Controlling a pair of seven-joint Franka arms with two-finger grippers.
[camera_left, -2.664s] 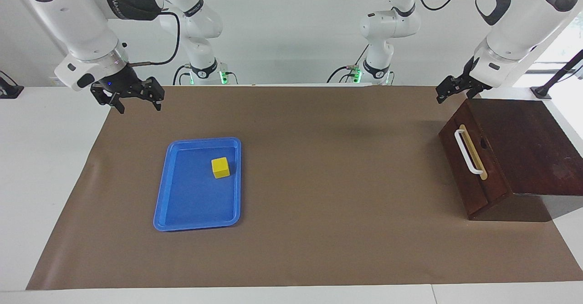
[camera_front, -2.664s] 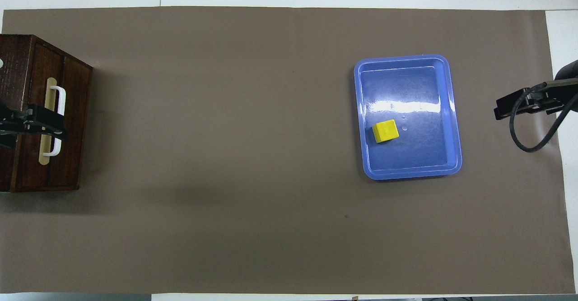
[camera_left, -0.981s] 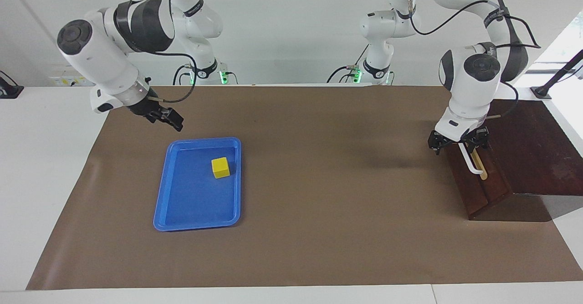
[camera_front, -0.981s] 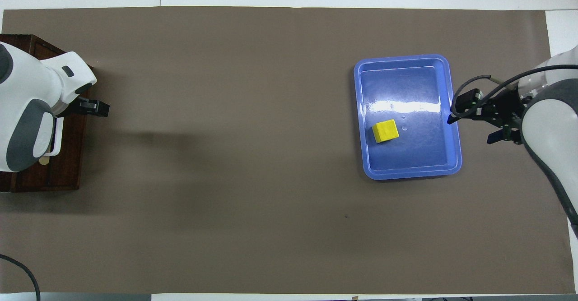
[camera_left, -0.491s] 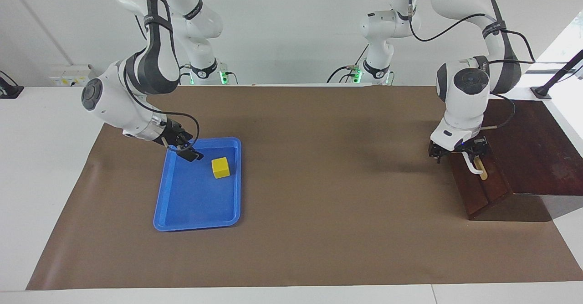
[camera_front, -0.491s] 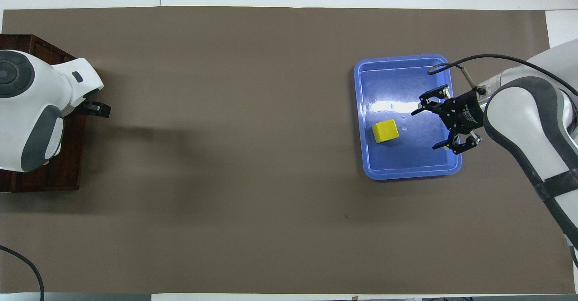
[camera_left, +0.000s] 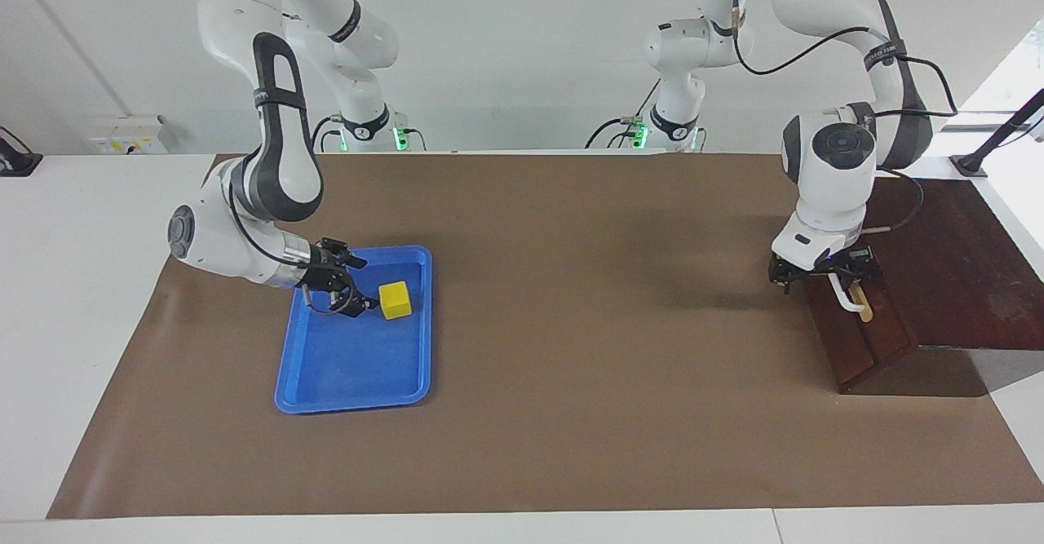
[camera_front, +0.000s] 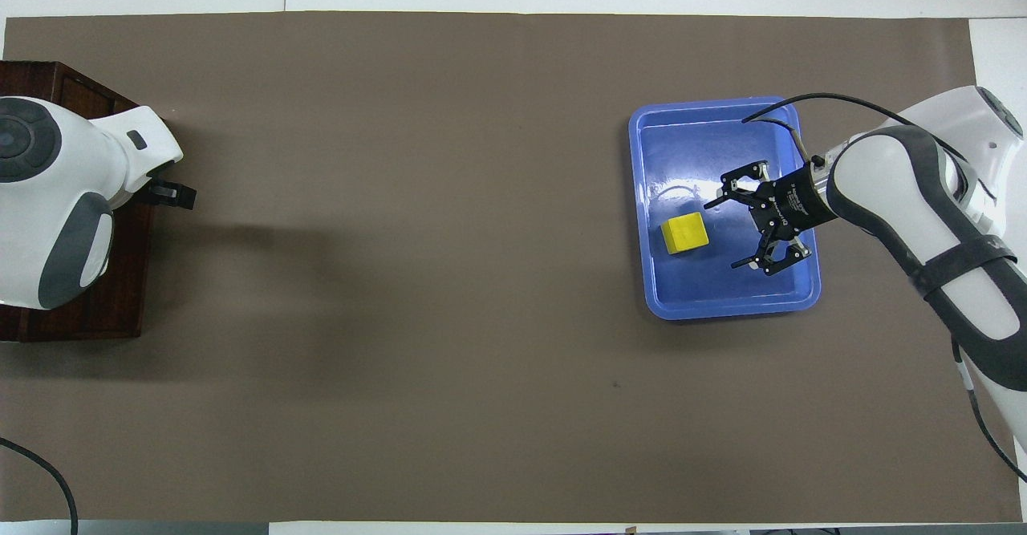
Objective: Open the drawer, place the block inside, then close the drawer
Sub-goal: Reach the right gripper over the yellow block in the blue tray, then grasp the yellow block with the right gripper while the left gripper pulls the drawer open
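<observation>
Brown mat [camera_left: 571, 348] covers most of the white table [camera_left: 73, 283]. A dark wooden box [camera_left: 946, 283] sits at the left arm's end of the table, and its drawer [camera_left: 856, 340] looks shut, front flush with the box. The white handle [camera_left: 848, 303] is on the drawer front, mostly hidden under the left arm's wrist.

Blue tray [camera_left: 326, 381] lies flat on the mat toward the right arm's end of the table, well apart from the box.

Left gripper [camera_left: 820, 271] is low at the drawer front, right at the upper end of the handle. In the overhead view only one dark fingertip [camera_front: 172, 194] pokes out past the white wrist, but it stands open and has not closed on the handle.

Right gripper [camera_left: 352, 283] reaches in over the tray from the tray's edge toward the right arm's end of the table, fingers [camera_front: 726, 190] spread wide, tilted but pointing mostly down. It is just beside the block [camera_left: 395, 299], pointing at it, with a small gap between the tips and the cube. Nothing is held in it.

The block is yellow and sits on the tray floor in the half nearer to the robots, toward the tray's edge that faces the box. It rests flat, slightly turned against the tray's sides in the overhead view [camera_front: 684, 233].
</observation>
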